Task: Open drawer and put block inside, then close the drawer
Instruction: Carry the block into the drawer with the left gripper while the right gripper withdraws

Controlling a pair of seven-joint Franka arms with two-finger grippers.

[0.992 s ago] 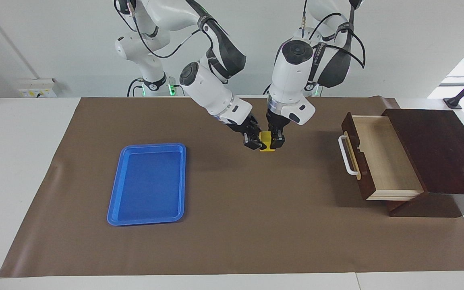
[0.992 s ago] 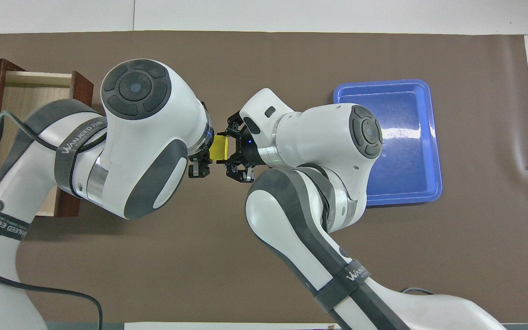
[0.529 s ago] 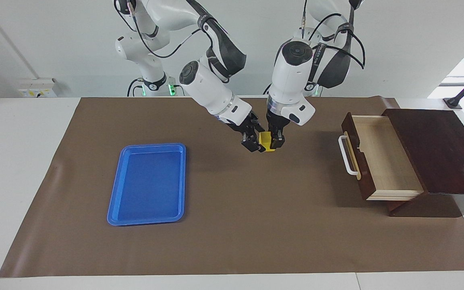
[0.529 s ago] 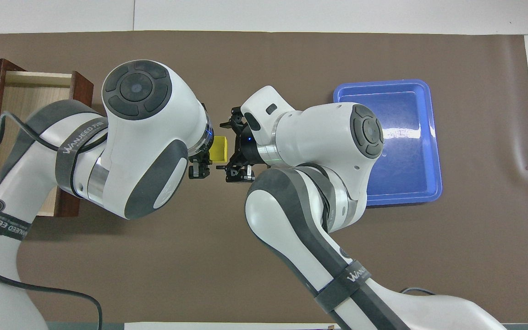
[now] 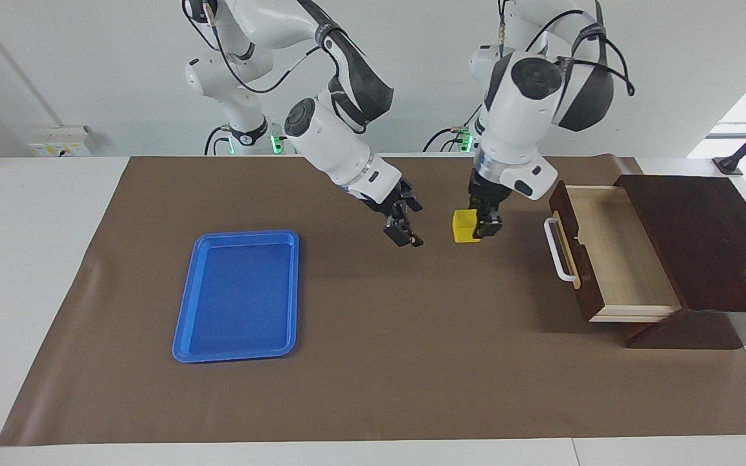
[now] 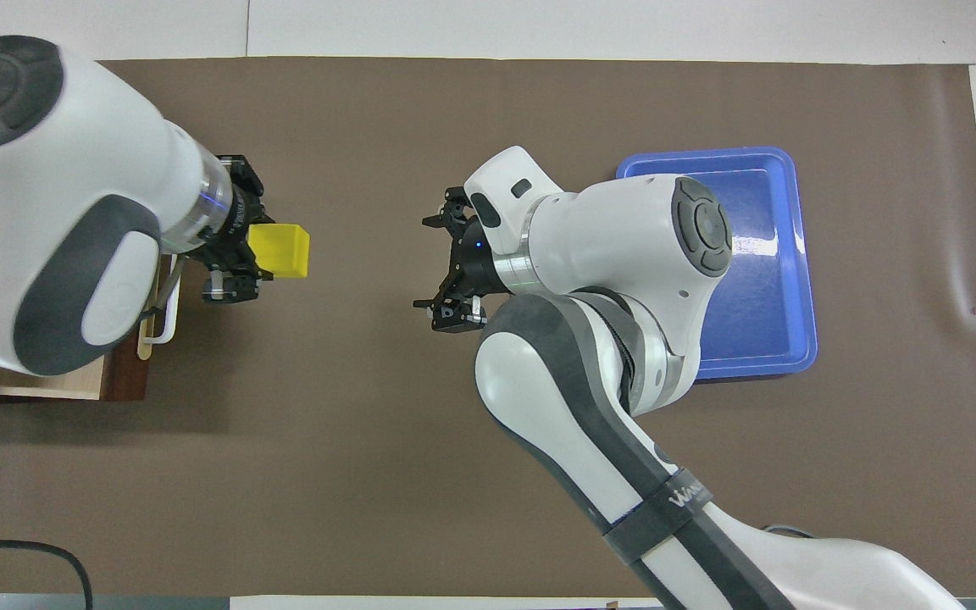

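Our left tool (image 5: 480, 228) grips the small bright yellow cube (image 5: 463, 226) above the counter, just short of the open dark brown wooden drawer (image 5: 612, 252). We clear its front before lowering. Our right tool (image 5: 404, 228) waits, spread empty.

Two robot arms reach over the table, each ending in one gripper: the left gripper (image 5: 484, 223) and the right gripper (image 5: 406, 225). There is one yellow block (image 5: 464, 227), one drawer (image 5: 606, 252) with one white handle (image 5: 557, 251), and one wooden box (image 5: 703, 246). One blue tray (image 5: 238, 294) and one brown mat (image 5: 373, 375) complete the count.
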